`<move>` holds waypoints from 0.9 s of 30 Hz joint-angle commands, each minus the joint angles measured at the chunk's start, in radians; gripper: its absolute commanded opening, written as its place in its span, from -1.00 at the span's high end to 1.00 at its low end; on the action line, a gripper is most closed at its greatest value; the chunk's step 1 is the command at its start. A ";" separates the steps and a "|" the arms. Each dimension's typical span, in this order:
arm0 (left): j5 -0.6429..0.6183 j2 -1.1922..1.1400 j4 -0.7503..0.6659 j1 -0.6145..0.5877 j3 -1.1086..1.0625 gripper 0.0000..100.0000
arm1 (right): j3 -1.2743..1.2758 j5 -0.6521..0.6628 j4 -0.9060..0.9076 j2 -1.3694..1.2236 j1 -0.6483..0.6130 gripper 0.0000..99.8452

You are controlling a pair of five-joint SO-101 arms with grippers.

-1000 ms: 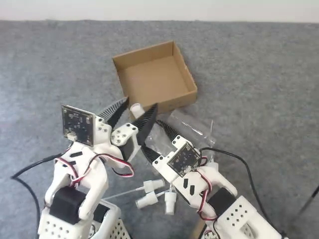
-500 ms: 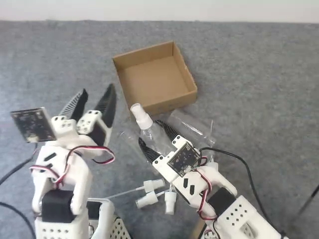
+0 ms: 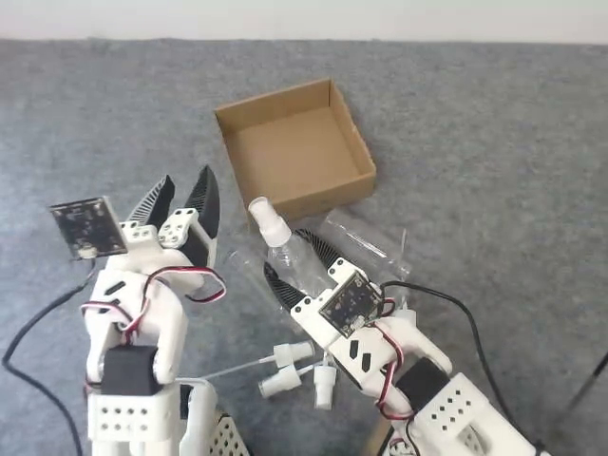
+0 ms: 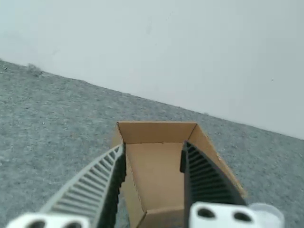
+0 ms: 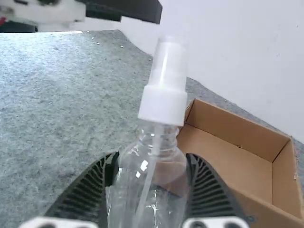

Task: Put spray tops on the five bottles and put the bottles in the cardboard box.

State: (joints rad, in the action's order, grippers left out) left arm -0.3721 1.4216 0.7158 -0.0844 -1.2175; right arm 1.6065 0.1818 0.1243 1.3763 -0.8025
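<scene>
My right gripper (image 3: 285,254) is shut on a clear bottle (image 3: 288,253) that carries a white spray top (image 3: 263,215) and tilts toward the cardboard box (image 3: 348,178). In the right wrist view the bottle (image 5: 151,183) stands between the fingers, its spray top (image 5: 164,92) in front of the box (image 5: 237,142). My left gripper (image 3: 185,180) hangs open and holds nothing, to the left of the bottle and apart from it. In the left wrist view its fingers (image 4: 153,149) frame the box (image 4: 156,164), which has nothing in it.
Three loose white spray tops (image 3: 290,354) (image 3: 279,384) (image 3: 325,386) lie on the grey carpet near the arms' bases. A clear plastic bottle (image 3: 369,243) lies right of the held bottle, just in front of the box.
My left gripper has drawn back to the left. The right gripper and its bottle have stayed put.
</scene>
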 commanded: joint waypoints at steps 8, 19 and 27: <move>0.097 0.015 -0.049 0.176 -0.033 0.66 | -0.061 -0.002 -0.021 0.013 0.019 0.99; 0.120 0.083 0.074 0.229 -0.005 0.66 | -0.058 -0.002 -0.021 0.012 0.024 0.99; 0.153 0.358 0.196 0.222 -0.033 0.66 | -0.066 -0.002 -0.021 0.012 0.054 0.99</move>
State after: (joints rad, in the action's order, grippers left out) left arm -0.2371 1.6763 0.8892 0.1396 -1.2681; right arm 1.6065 0.1803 0.1243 1.3763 -0.7810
